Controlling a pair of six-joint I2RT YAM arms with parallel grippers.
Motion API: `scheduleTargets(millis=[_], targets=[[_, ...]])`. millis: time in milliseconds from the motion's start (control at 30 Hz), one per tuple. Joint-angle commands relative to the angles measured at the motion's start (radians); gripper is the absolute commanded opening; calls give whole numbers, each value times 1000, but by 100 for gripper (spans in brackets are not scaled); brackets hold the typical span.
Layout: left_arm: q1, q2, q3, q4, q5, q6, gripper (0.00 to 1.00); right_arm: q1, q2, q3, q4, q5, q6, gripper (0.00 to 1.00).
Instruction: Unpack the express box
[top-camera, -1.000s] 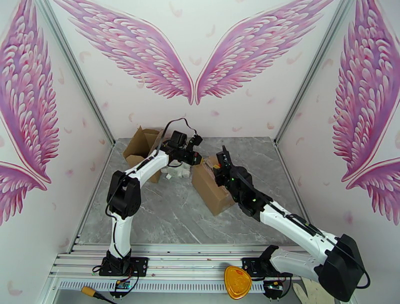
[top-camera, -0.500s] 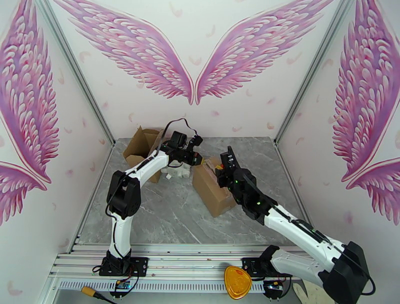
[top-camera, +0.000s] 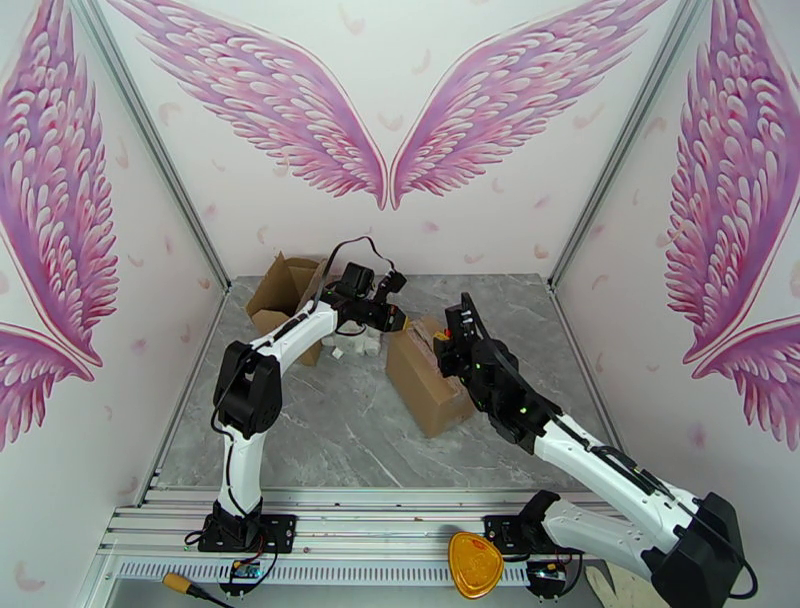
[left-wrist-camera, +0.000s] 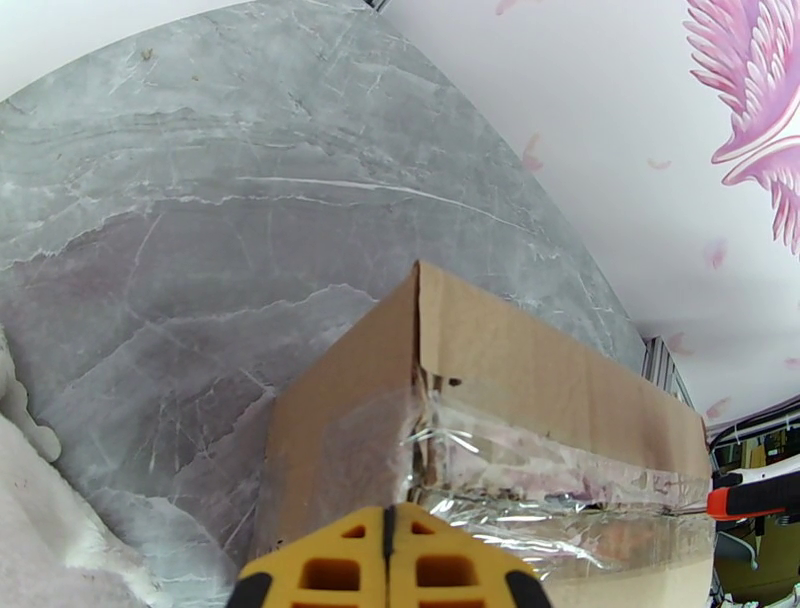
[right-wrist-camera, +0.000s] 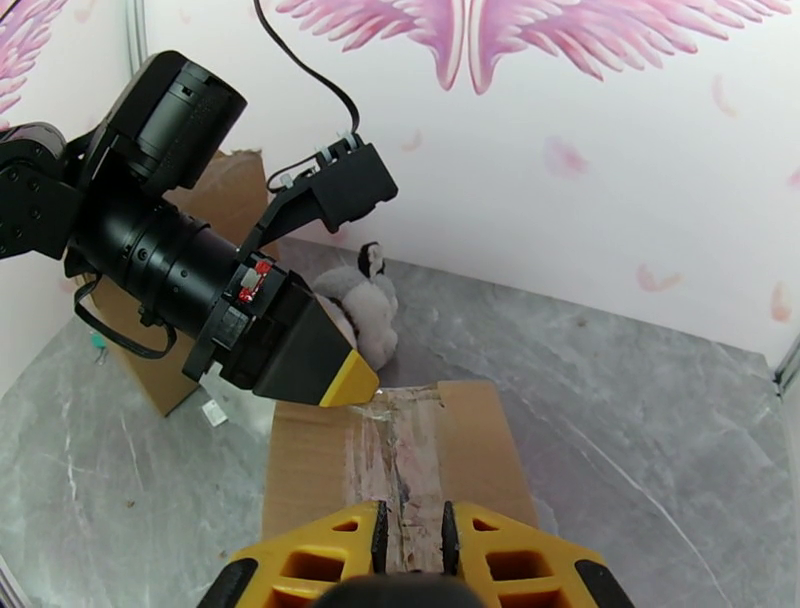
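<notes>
The express box (top-camera: 420, 382) sits shut in the middle of the grey marble tabletop (top-camera: 330, 430), a plain brown carton with a wrinkled strip of clear tape (right-wrist-camera: 400, 450) running along its top seam. The tape looks scuffed and torn at the far end, where the cardboard edge is ragged.

The left claw (top-camera: 397, 321) is pinched fully closed, its yellow tips together, and rests right at the far end of the box top where the tape starts. From the left wrist camera, the closed tips (left-wrist-camera: 388, 560) hang just over that corner.

The right claw (top-camera: 447, 335) hovers over the near end of the same seam. Its yellow fingers (right-wrist-camera: 330, 550) stand only a narrow slit apart, lined up with the tape. I can't tell whether anything is gripped between them.

Just behind the box lies a white plush toy (right-wrist-camera: 365, 300). Further back on the left, a second carton (top-camera: 285, 285) stands with its flaps open.
</notes>
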Motion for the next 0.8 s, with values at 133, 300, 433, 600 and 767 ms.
scheduleTargets(millis=[133,300,433,600,767], targets=[[76,7,-7,45,-213,9,0,10,-49,51,-198,17,4,0],[78,22,-1,51,-218,9,0,9,-59,4,-171,28,2,0],[77,24,-6,54,-222,9,0,10,-85,30,-207,19,23,0],[77,27,-3,57,-229,6,0,10,-109,31,-228,31,35,0],[77,32,0,60,-237,5,0,9,-128,-10,-208,43,24,0]])
